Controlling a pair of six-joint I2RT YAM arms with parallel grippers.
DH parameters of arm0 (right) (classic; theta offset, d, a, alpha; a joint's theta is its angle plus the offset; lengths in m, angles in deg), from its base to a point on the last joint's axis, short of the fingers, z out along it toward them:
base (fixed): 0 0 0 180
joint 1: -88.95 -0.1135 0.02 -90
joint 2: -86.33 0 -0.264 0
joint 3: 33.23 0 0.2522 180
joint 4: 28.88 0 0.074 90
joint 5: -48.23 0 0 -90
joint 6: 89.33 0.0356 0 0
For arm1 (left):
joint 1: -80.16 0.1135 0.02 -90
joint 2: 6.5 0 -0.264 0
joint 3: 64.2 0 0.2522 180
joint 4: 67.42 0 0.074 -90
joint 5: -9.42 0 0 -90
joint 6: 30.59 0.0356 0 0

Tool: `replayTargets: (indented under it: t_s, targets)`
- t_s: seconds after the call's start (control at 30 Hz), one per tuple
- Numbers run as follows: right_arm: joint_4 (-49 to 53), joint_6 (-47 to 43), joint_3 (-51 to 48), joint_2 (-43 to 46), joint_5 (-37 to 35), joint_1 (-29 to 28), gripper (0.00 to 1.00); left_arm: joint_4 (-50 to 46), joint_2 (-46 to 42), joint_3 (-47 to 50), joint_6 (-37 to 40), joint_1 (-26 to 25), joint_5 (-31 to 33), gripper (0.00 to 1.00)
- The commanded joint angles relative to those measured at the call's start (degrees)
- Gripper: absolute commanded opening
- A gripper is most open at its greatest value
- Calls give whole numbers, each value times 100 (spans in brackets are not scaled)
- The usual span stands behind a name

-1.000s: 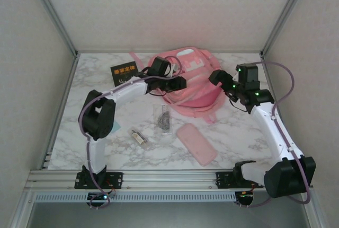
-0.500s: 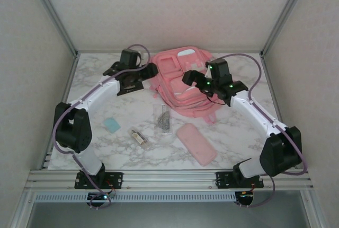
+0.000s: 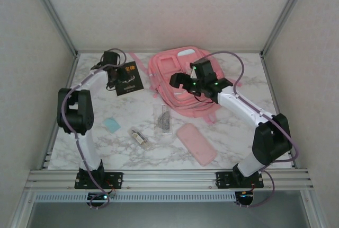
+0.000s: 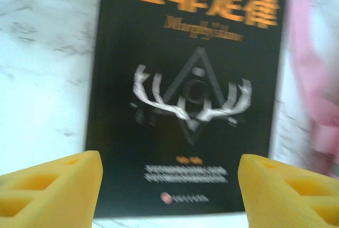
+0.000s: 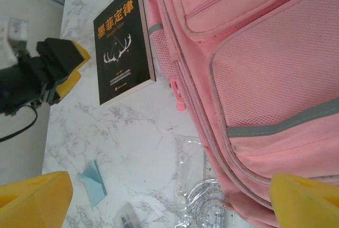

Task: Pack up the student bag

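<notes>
A pencil case waits near the table's front edge. At the far edge lies the student bag, right fingers spread above it (probably to open it). Far-left, the left fingers gape astride a black book, poised to grasp.

We find open marble on the desk right of the pink pencil case and along the near edge. A bare band runs between the black book and the blue pad. The gap between the book and the student bag is narrow. The left end effector, spread wide, sits over the book. The right end effector, also spread, hovers over the bag's left side. A clear ruler set and a small clear item crowd the middle.
</notes>
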State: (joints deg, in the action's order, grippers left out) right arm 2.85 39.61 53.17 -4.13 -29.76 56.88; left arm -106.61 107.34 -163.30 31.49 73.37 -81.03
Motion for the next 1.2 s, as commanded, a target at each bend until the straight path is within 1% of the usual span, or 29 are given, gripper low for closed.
replayTargets:
  t_s: [0.0, 0.13, 0.2, 0.43, 0.47, 0.6, 0.77, 0.9, 1.0, 1.07, 1.17]
  targets:
    - [-185, -98, 218, -167, -50, -103, 94, -771, 424, -606, 239, 61, 413, 67]
    - [-597, -25, 347, -519, -36, -289, 89, -959, 761, -837, 344, 57, 569, 67]
    - [-634, -10, 633, -933, -39, -438, 82, -924, 841, -854, 334, 68, 536, 67]
    - [-732, -44, 1895, -2505, -156, -858, 61, -851, 1126, -1028, 431, 67, 51, 67]
    - [-749, -19, 2104, -2721, -172, -886, 58, -883, 1161, -1061, 437, 69, -26, 66]
    - [-617, 66, 2967, -3554, -280, -946, 49, -984, 1224, -893, 385, 48, -291, 62]
    - [-38, 133, 4294, -4598, -435, -1001, 44, -960, 1093, -370, 361, 40, -352, 59]
    - [841, -71, 5570, -5451, -909, -1024, 45, -975, 913, 35, 363, 4, -356, 57]
    - [1444, -200, 6438, -6030, -1091, -1028, 46, -832, 751, 361, 288, 0, -402, 57]
    - [1584, -226, 6728, -6253, -1043, -1037, 46, -792, 660, 479, 269, -7, -403, 56]
    - [1629, -307, 6805, -6385, -1047, -1046, 45, -813, 597, 519, 287, -29, -419, 56]
